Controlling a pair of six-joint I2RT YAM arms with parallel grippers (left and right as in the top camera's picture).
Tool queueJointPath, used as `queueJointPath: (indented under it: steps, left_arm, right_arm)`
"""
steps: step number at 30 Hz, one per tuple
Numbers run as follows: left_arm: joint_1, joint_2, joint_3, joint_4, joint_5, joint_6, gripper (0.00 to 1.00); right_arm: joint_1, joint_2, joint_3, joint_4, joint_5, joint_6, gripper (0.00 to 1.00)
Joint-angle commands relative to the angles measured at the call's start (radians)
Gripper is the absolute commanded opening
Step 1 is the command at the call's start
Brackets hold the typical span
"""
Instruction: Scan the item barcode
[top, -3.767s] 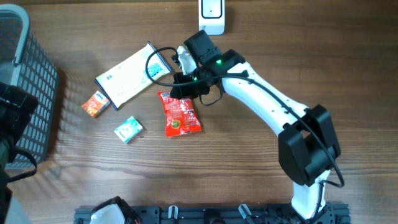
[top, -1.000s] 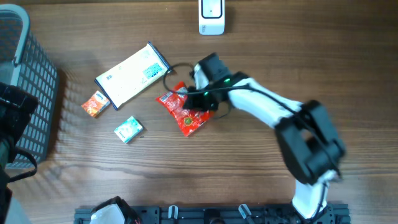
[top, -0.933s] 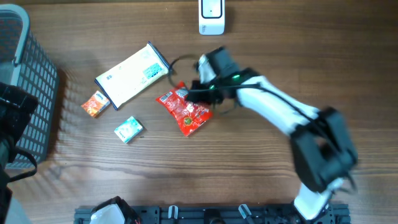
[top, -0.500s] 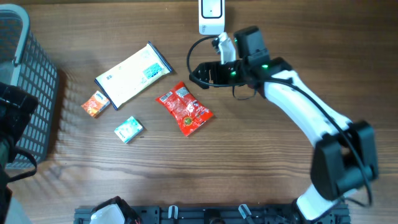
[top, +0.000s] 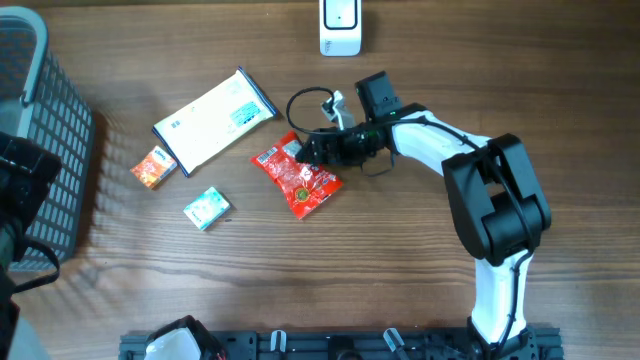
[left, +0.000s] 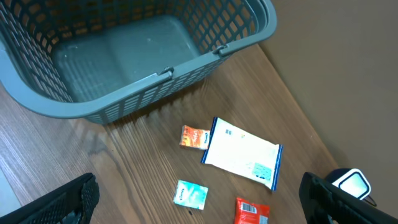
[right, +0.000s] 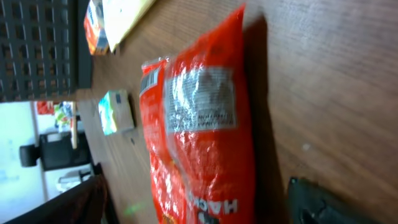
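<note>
The item, a red snack packet (top: 298, 180), lies flat on the wooden table, with a barcode near its upper end (right: 149, 81). My right gripper (top: 318, 150) is low at the packet's upper right end. It is open, and in the right wrist view the packet (right: 205, 137) lies between the two spread fingers (right: 314, 199) without either touching it. The white scanner (top: 340, 28) stands at the table's far edge. My left gripper (left: 202, 199) hangs open and high above the table with nothing in it. From there the red packet (left: 252, 211) shows at the bottom edge.
A white and blue packet (top: 214, 120), a small orange box (top: 153, 166) and a small teal box (top: 206, 208) lie left of the red packet. A grey mesh basket (top: 40, 150) stands at the left edge. The right arm's cable (top: 305, 100) loops by the gripper.
My right gripper let go of the red packet, swung up toward the scanner, then came back down to the packet's upper end. The packet has stayed put for the last second.
</note>
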Motion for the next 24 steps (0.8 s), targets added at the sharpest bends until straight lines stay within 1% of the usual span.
queueJointPath:
  steps: [1, 3, 5, 9, 11, 12, 13, 14, 16, 21, 24]
  left_arm:
    - [0.007, -0.002, 0.003, 0.003, 0.005, -0.01, 1.0]
    - [0.007, -0.002, 0.003, 0.003, 0.005, -0.01, 1.0]
    - [0.007, -0.002, 0.003, 0.003, 0.005, -0.01, 1.0]
    - [0.007, -0.002, 0.003, 0.003, 0.005, -0.01, 1.0]
    - [0.007, -0.002, 0.003, 0.003, 0.005, -0.01, 1.0]
    - [0.007, -0.002, 0.003, 0.003, 0.005, -0.01, 1.0]
    - [0.007, -0.002, 0.003, 0.003, 0.005, -0.01, 1.0]
    - [0.007, -0.002, 0.003, 0.003, 0.005, -0.01, 1.0]
    - [0.007, -0.002, 0.003, 0.003, 0.005, -0.01, 1.0]
    - [0.007, -0.002, 0.003, 0.003, 0.005, -0.01, 1.0]
    - [0.007, -0.002, 0.003, 0.003, 0.005, -0.01, 1.0]
  right_arm:
    - [0.058, 0.055, -0.01, -0.055, 0.09, 0.007, 0.86]
    - [0.091, 0.055, -0.01, -0.067, 0.153, 0.042, 0.85]
    - [0.123, 0.055, -0.01, -0.064, 0.198, 0.082, 0.8]
    - [0.153, 0.055, -0.01, -0.051, 0.21, 0.119, 0.63]
    - [0.153, 0.055, -0.01, -0.046, 0.211, 0.129, 0.47]
    - [0.153, 0.055, -0.01, -0.044, 0.21, 0.13, 0.37]
    - [0.153, 0.055, -0.01, -0.043, 0.21, 0.13, 0.3]
    - [0.153, 0.055, -0.01, -0.042, 0.21, 0.134, 0.2]
    - [0.153, 0.055, -0.01, -0.041, 0.211, 0.154, 0.05]
    - [0.151, 0.054, -0.01, -0.027, 0.205, 0.186, 0.04]
    - [0.132, 0.032, -0.01, -0.048, 0.19, 0.187, 0.04]
